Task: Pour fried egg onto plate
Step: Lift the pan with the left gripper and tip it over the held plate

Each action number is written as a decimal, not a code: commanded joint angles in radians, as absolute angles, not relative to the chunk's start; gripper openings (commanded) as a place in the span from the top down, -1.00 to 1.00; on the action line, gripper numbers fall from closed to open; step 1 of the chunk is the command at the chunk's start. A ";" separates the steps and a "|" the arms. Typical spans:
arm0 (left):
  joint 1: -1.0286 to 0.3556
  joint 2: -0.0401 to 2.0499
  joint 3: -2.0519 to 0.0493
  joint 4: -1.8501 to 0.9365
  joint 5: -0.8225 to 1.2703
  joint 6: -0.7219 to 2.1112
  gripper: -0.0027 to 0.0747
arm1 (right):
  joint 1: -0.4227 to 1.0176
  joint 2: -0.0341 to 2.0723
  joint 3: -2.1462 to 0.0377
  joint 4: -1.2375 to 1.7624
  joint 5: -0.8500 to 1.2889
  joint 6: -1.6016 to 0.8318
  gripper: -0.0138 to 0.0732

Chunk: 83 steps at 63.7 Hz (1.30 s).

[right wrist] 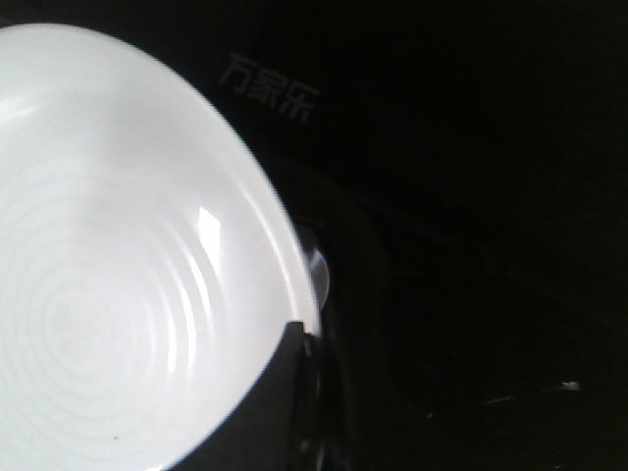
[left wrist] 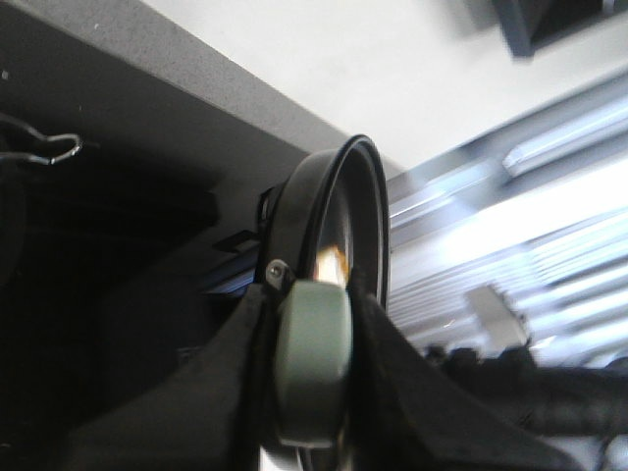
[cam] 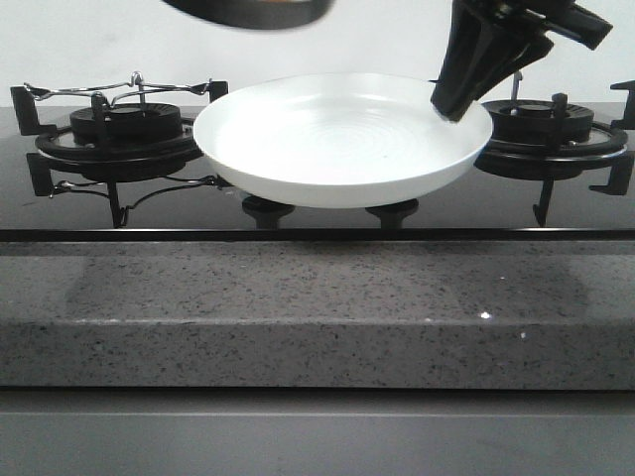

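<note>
The white plate (cam: 342, 139) hangs tilted above the stove between the two burners, and nothing lies on it. My right gripper (cam: 451, 102) is shut on its right rim. The right wrist view shows the plate's ringed inside (right wrist: 118, 294) and one dark finger (right wrist: 280, 392) over the rim. The black frying pan (cam: 248, 10) is blurred at the top edge of the front view. In the left wrist view the pan (left wrist: 329, 211) stands on edge. My left gripper (left wrist: 312, 329) is shut on its grey-green handle (left wrist: 312, 353). A cream-orange sliver, seemingly the fried egg (left wrist: 332, 263), shows inside the pan.
A left burner with a wire rack (cam: 114, 124) and a right burner (cam: 551, 129) flank the plate on the black glass hob (cam: 317, 213). Two knobs (cam: 268, 210) sit under the plate. A speckled grey counter edge (cam: 317, 317) runs across the front.
</note>
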<state>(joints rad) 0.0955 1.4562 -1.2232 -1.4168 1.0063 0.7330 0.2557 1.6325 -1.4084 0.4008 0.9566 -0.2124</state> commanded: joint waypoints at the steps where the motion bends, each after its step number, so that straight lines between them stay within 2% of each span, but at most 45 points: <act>1: 0.045 1.379 -1.252 -1.443 0.940 0.803 0.98 | 0.256 1.582 -1.431 0.433 0.926 -0.221 0.81; 28: -0.172 1.205 -1.252 -1.264 0.706 1.136 0.98 | 0.256 1.582 -1.431 0.433 0.926 -0.221 0.81; 62: -0.451 1.162 -1.252 -1.009 0.419 1.195 0.98 | 0.256 1.582 -1.431 0.433 0.926 -0.221 0.81; 83: -0.476 1.167 -1.247 -1.000 0.391 1.186 0.98 | 0.256 1.582 -1.431 0.433 0.926 -0.221 0.81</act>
<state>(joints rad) -0.4685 1.1933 -1.2175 -0.9554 0.4738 1.1948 0.2557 1.6325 -1.4084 0.4008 0.9566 -0.2124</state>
